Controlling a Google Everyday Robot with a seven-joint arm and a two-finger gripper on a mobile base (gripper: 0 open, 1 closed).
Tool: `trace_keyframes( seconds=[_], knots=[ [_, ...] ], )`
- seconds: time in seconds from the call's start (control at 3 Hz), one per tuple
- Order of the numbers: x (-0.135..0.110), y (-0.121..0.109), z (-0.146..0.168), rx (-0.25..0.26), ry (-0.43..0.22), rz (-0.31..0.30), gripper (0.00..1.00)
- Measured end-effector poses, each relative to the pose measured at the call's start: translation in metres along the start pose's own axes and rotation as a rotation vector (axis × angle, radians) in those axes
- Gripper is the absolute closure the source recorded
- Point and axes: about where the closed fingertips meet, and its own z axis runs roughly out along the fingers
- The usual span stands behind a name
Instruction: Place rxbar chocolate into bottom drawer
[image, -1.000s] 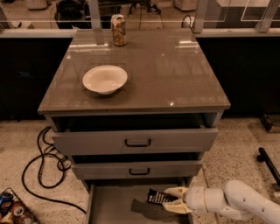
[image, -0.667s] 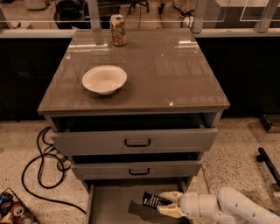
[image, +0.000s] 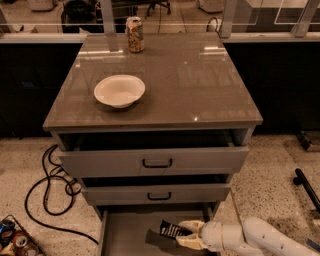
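The three-drawer grey cabinet stands in the middle of the camera view. Its bottom drawer (image: 125, 235) is pulled open, showing a flat grey floor. My gripper (image: 187, 235) reaches in from the lower right on a white arm and hangs over the drawer's right half. It is shut on the rxbar chocolate (image: 172, 230), a flat black bar with pale stripes that sticks out to the left of the fingers. A dark shadow lies on the drawer floor under the bar.
A white bowl (image: 119, 90) and a printed drink can (image: 134, 34) stand on the cabinet top. The two upper drawers (image: 157, 163) with black handles are slightly open. A black cable (image: 47, 197) loops on the floor at left. A box of cans (image: 12, 240) sits bottom left.
My gripper with the bar has moved slightly left and lower over the bottom drawer. The rest of the scene has not moved.
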Motion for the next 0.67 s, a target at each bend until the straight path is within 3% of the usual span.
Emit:
trace_keyframes(
  seconds=[0.33,0.67],
  knots=[
    [0.036,-0.014,0.042,-0.009,-0.018,0.024,1.00],
    [0.070,-0.028,0.097,-0.034,0.022,0.045,1.00]
  ],
)
